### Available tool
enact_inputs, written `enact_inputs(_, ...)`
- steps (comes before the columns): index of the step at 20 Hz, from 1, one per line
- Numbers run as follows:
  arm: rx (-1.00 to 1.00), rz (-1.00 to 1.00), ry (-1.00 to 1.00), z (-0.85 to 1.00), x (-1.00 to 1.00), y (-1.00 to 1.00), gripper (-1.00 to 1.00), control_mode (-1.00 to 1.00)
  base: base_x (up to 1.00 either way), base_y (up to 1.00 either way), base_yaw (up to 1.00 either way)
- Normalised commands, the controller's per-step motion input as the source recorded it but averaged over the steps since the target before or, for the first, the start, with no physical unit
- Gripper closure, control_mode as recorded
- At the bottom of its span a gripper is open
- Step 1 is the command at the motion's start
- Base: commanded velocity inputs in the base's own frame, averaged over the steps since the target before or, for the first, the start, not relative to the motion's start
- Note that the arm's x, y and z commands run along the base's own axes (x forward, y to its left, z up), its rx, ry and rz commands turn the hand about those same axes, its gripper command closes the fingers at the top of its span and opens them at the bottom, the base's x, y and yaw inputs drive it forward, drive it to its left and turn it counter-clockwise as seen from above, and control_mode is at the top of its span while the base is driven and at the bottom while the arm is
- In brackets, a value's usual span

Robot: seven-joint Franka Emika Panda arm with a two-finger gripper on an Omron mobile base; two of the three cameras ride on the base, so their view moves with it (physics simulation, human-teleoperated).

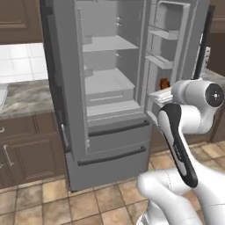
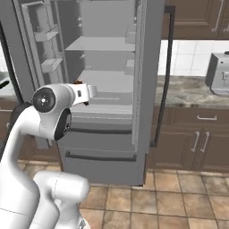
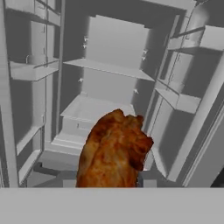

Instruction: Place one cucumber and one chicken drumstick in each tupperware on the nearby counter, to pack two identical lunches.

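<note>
My gripper [image 1: 163, 88] is shut on a reddish-brown chicken drumstick [image 3: 114, 151], which looms large in the lower middle of the hand view and hides the fingertips. From the base views the drumstick [image 1: 164, 82] shows as a small brown spot above the white hand, in front of the open fridge [image 1: 110, 88]. In the right base view the drumstick [image 2: 79, 82] sits just above the hand, level with the middle shelf. The grey-brown counter [image 1: 26, 99] runs left of the fridge, and the counter [image 2: 192, 91] continues on its right. The cucumbers are out of view, and only the edge of a tupperware shows on the counter at the far left.
The fridge stands with both doors swung wide: its right door [image 1: 169, 48] carries door bins, and its left door [image 2: 44, 49] too. A dark door edge [image 2: 163, 76] juts out at the right. A silver toaster [image 2: 219, 74] stands on the right counter. Tiled floor lies below.
</note>
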Motion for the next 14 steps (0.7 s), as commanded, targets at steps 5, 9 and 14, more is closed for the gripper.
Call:
enact_inputs(5, 0.00, 0.00, 0.00, 0.00, 0.00, 0.00, 1.00, 1.00, -0.35, 0.86, 0.00)
enact_inputs(9, 0.00, 0.00, 0.00, 0.00, 0.00, 0.00, 1.00, 1.00, -0.41, 1.00, 0.00)
enact_inputs(14, 0.00, 0.00, 0.00, 0.00, 0.00, 0.00, 1.00, 1.00, -0.45, 1.00, 0.00)
